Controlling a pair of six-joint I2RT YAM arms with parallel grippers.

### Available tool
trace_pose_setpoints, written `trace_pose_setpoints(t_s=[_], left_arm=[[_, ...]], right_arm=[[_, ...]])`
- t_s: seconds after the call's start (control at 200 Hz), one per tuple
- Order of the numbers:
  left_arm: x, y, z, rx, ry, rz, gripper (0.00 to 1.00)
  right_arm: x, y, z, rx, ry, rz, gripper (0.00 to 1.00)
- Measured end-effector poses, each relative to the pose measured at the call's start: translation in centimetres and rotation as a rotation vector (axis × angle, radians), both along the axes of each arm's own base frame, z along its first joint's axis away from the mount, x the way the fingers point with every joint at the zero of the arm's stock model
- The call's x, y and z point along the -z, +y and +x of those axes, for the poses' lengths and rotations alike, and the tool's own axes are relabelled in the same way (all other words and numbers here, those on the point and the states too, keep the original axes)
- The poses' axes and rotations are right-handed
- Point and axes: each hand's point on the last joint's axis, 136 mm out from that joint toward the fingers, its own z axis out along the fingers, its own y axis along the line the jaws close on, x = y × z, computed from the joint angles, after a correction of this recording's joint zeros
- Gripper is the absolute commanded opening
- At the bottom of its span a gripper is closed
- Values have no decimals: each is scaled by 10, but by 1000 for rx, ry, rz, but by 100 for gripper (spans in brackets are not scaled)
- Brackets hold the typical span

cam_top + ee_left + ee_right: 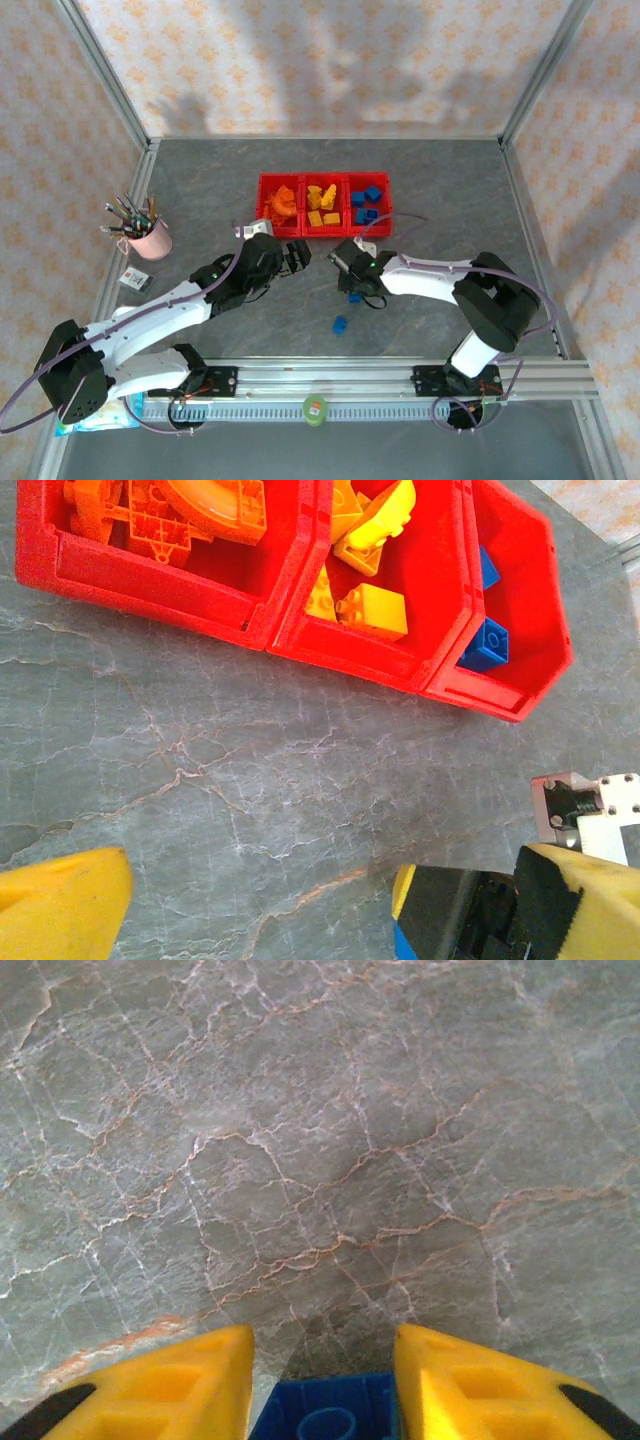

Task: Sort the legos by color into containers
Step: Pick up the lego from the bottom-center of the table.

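The blue brick lies on the counter near its middle, a little toward the near edge from the row of red bins. The two yellow fingers of the right tool stand one at each side of it. A small gap still shows beside the left finger, so the right tool looks to be still closing on the brick, and the brick appears not yet lifted off the counter. Which way its long axis runs cannot be told, since only its top edge shows in the wrist view

From there the end bin with the blue bricks lies almost straight toward the far edge and slightly to the right, close by. The carry should therefore be a short lift and reach away from the arm's base, high enough to clear the bin's near wall

A second blue brick sits loose closer to the near edge, just beside the right arm and well within its reach. The left tool hangs wide open and empty in front of the orange bin, farther from both loose bricks than the right one
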Motion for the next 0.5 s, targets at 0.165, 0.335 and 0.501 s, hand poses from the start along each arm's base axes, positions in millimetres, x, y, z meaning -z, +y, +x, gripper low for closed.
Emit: trace_pose_setpoints(t_s=[0.165, 0.335, 0.501], left_arm=[[2, 0, 0, 0, 5, 4, 99], [0, -1, 1, 1, 3, 3, 99], [-15, -10, 10, 7, -18, -6, 99]], right_arm=[[-1, -1, 1, -9, -7, -7, 29], [-12, -2, 3, -17, -33, -10, 29], [-50, 2, 25, -16, -119, 25, 29]])
